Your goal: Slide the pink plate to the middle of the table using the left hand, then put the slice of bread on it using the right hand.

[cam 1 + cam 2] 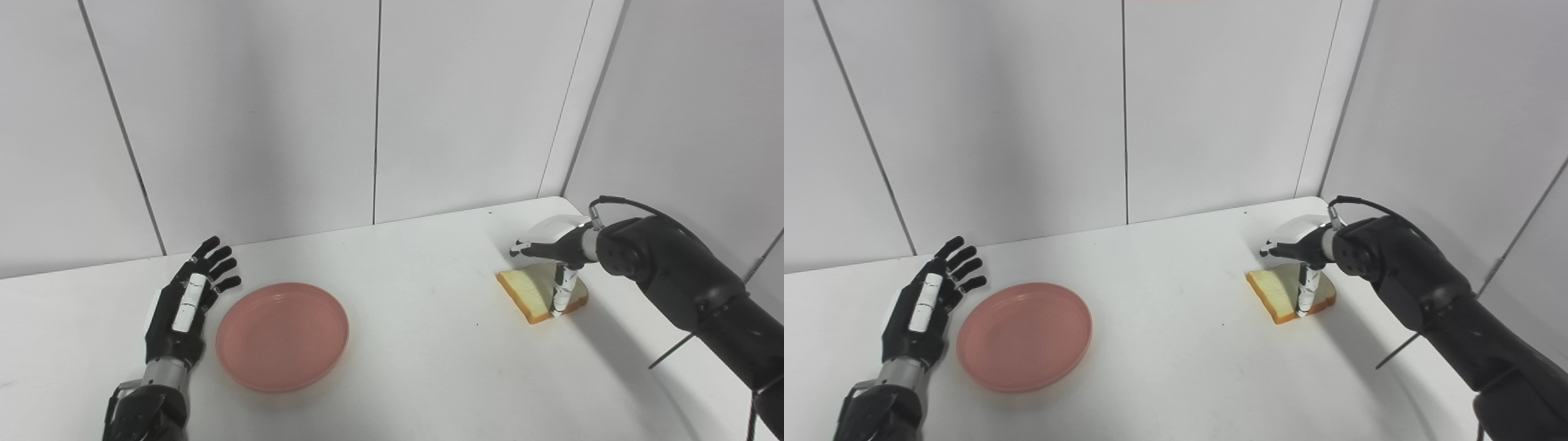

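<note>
Left hand: released, fingers spread and extended, resting on edge just beside the left rim of the plate; contact cannot be told.
Pink plate: round, shallow, flat on the white worktop, left of centre.
Slice of bread: pale crumb, tan crust, lying flat on the worktop's right side, near the far corner, well apart from the plate.
Right hand: poised over the bread, one finger reaching down onto the slice; not clenched on it.
</note>
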